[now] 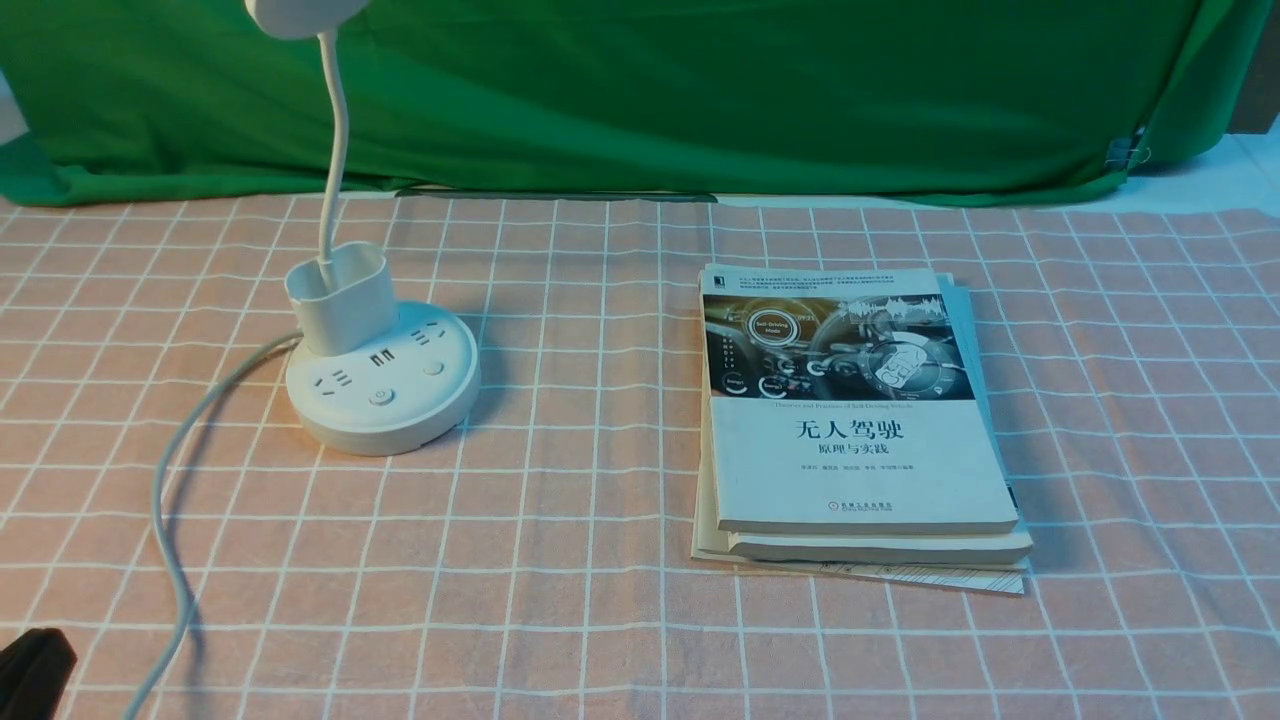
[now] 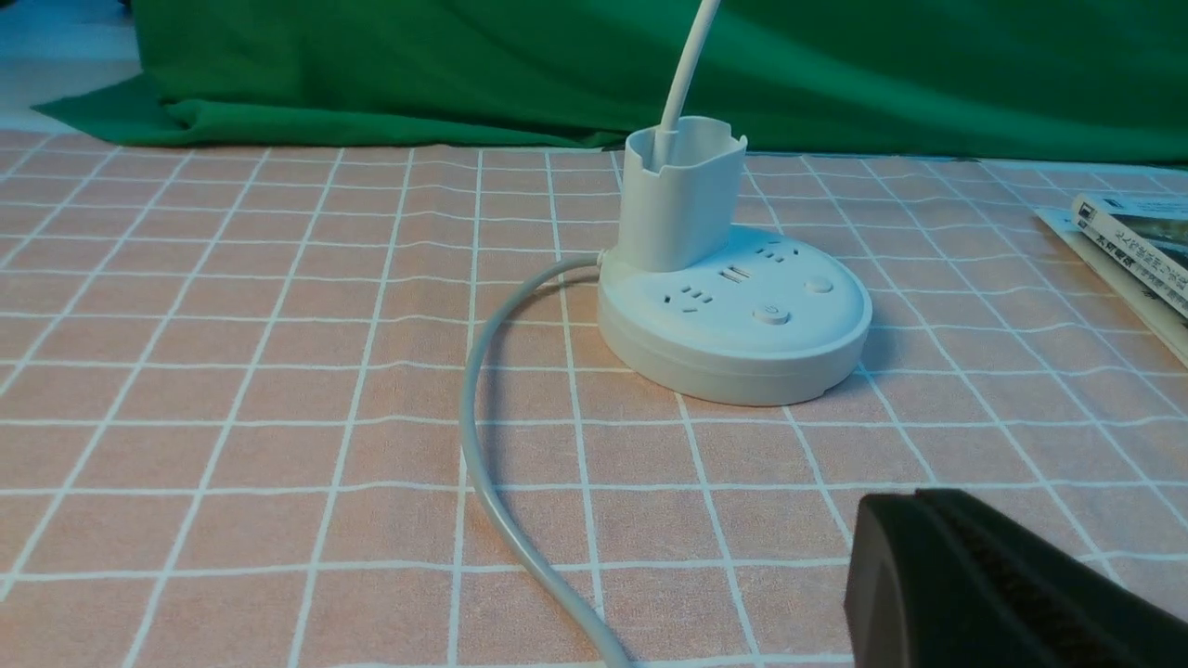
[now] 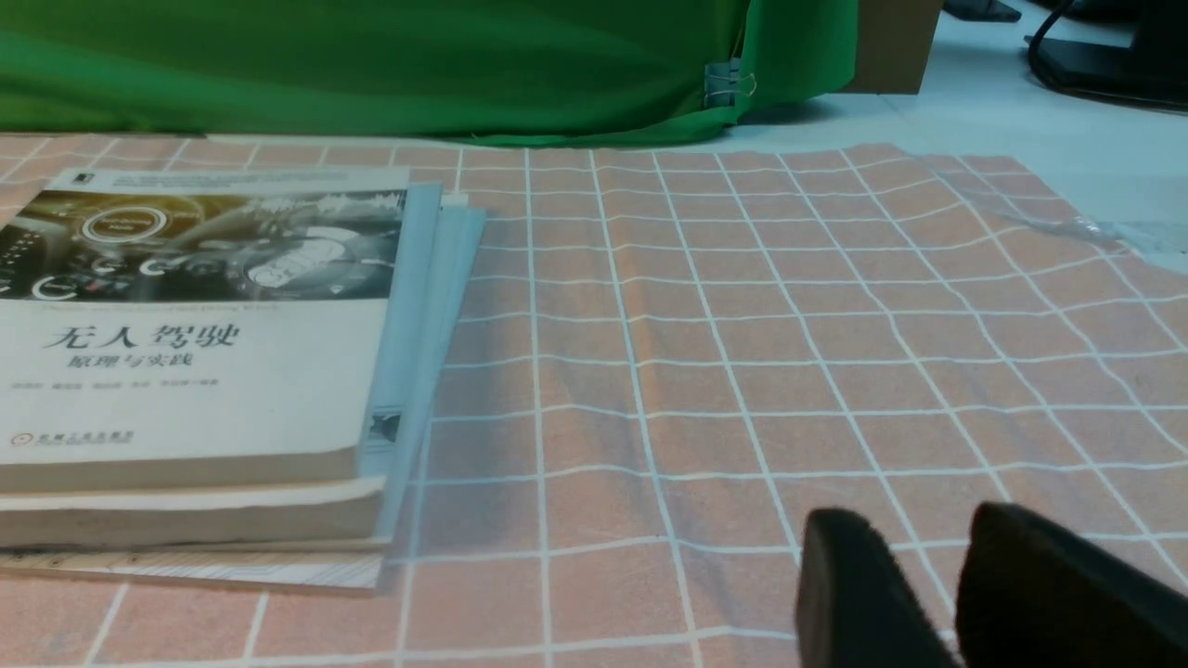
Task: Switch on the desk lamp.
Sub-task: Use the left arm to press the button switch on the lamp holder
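The white desk lamp (image 1: 385, 385) stands on the checked cloth at the left, its round base carrying sockets and two buttons (image 1: 380, 397). An oval cup (image 1: 340, 295) sits on the base, and a thin neck (image 1: 335, 150) rises to the head (image 1: 300, 12), which the top edge cuts off. A grey cord (image 1: 165, 500) runs from the base toward the near edge. My left gripper (image 2: 914, 496) is shut and empty, well short of the lamp base (image 2: 733, 320); only its dark tip (image 1: 35, 670) shows in the front view. My right gripper (image 3: 919, 524) hovers open over bare cloth, holding nothing.
A stack of books (image 1: 850, 400) lies right of centre, and beside the right gripper it shows as the books (image 3: 186, 353). A green drape (image 1: 700, 90) closes off the back. The cord (image 2: 483, 445) loops across the cloth between the left gripper and the lamp.
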You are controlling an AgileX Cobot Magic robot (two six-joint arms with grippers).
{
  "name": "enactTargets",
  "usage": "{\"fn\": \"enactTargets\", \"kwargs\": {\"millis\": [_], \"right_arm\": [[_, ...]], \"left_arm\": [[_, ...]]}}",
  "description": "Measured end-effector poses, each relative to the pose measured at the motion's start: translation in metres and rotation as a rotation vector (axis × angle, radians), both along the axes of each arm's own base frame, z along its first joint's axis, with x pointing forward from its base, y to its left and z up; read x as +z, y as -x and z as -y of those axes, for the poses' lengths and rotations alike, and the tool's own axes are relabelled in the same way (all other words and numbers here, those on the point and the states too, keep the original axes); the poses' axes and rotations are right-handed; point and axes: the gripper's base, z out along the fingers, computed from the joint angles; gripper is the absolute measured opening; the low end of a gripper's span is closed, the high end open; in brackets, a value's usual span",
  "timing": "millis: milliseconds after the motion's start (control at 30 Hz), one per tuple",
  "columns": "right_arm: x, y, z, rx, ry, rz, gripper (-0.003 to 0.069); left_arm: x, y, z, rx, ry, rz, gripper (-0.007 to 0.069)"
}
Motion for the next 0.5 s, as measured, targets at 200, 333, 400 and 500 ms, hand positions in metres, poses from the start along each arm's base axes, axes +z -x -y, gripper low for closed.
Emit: {"fn": "enactTargets", "kwargs": {"millis": [200, 333, 400, 500], "right_arm": [[0.000, 0.000, 0.000, 0.000, -0.001, 0.000, 0.0241], [0.000, 0.000, 0.000, 0.000, -0.001, 0.000, 0.0241], [0.000, 0.000, 0.000, 0.000, -0.001, 0.000, 0.0241], [0.000, 0.000, 0.000, 0.000, -0.001, 0.000, 0.0241]], "left_arm": [[0.000, 0.000, 0.000, -0.002, -0.011, 0.001, 0.0002], [0.002, 0.000, 0.000, -0.004, -0.026, 0.024, 0.0002], [0.006, -0.001, 0.000, -0.004, -0.026, 0.070, 0.0002], [0.024, 0.000, 0.000, 0.000, -0.002, 0.271, 0.0002]]}}
